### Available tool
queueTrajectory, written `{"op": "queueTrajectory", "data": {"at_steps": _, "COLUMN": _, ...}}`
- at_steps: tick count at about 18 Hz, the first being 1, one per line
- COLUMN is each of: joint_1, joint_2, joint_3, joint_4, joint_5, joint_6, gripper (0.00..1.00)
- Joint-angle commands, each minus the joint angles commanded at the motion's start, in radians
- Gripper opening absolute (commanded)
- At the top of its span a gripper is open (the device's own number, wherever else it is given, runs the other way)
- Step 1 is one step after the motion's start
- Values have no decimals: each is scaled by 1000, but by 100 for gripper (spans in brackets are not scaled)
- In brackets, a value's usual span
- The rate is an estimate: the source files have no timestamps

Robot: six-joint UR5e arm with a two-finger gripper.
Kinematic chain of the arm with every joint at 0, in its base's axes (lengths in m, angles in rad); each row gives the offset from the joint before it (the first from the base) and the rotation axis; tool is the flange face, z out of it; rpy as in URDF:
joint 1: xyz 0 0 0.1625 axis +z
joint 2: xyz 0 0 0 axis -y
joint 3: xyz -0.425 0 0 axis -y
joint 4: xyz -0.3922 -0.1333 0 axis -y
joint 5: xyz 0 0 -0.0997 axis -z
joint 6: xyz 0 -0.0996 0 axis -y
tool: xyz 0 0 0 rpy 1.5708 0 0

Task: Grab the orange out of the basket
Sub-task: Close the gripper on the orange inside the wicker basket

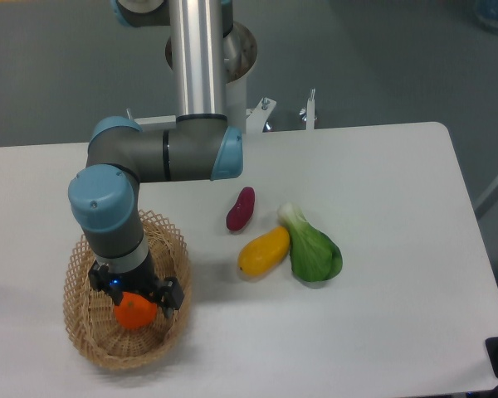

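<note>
The orange sits inside the basket, directly under my gripper, whose black body covers the fruit's top. The open fingers hover above the orange and do not press on it. The basket is below the gripper; its lattice rim rises behind the wrist. The arm reaches down toward the basket from above, its blue-capped joint above the gripper. On the white desk, well to the right of the gripper, lie a purple sweet potato, a yellow mango-like fruit and a green leafy vegetable; the yellow fruit touches the vegetable, and the purple one lies just beyond them, apart.
</note>
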Motion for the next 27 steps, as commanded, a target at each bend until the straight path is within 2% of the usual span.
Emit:
{"op": "queueTrajectory", "data": {"at_steps": 23, "joint_1": -22, "joint_2": -71, "joint_3": -6, "joint_4": 14, "joint_5": -15, "joint_6": 8, "gripper": 100}}
{"op": "queueTrajectory", "data": {"at_steps": 24, "joint_1": -22, "joint_2": -71, "joint_3": -6, "joint_4": 14, "joint_5": -15, "joint_6": 6, "gripper": 99}}
{"op": "queueTrajectory", "data": {"at_steps": 27, "joint_1": -22, "joint_2": -68, "joint_3": -6, "joint_4": 14, "joint_5": -15, "joint_6": 3, "gripper": 70}}
